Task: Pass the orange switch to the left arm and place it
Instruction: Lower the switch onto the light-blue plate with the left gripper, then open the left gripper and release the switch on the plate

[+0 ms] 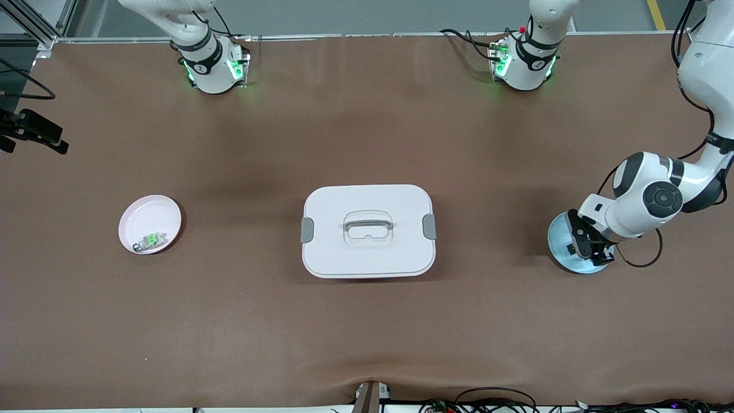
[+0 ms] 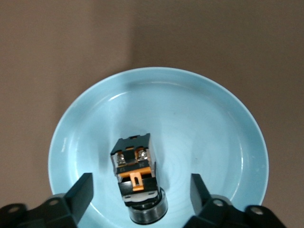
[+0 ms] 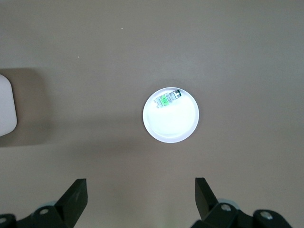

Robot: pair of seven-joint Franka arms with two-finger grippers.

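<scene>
The orange switch [image 2: 137, 175], black with an orange-brown face and a round metal end, lies in a light blue plate [image 2: 209, 123] at the left arm's end of the table. My left gripper [image 2: 141, 190] is low over that plate [image 1: 559, 235], open, with one finger on each side of the switch and not touching it. In the front view the left gripper [image 1: 586, 248] hides the switch. My right gripper [image 3: 140, 194] is open and empty, high over the table; it shows at the left edge of the front view. The white box [image 1: 367, 230] stands mid-table between the two plates.
A small pinkish-white plate [image 1: 146, 215] at the right arm's end of the table holds a clear-grey component with a green top [image 1: 151, 240]; both also show in the right wrist view [image 3: 173, 124]. A corner of the box [image 3: 5, 107] shows there too. A camera mount [image 1: 31, 133] sits at the table's edge.
</scene>
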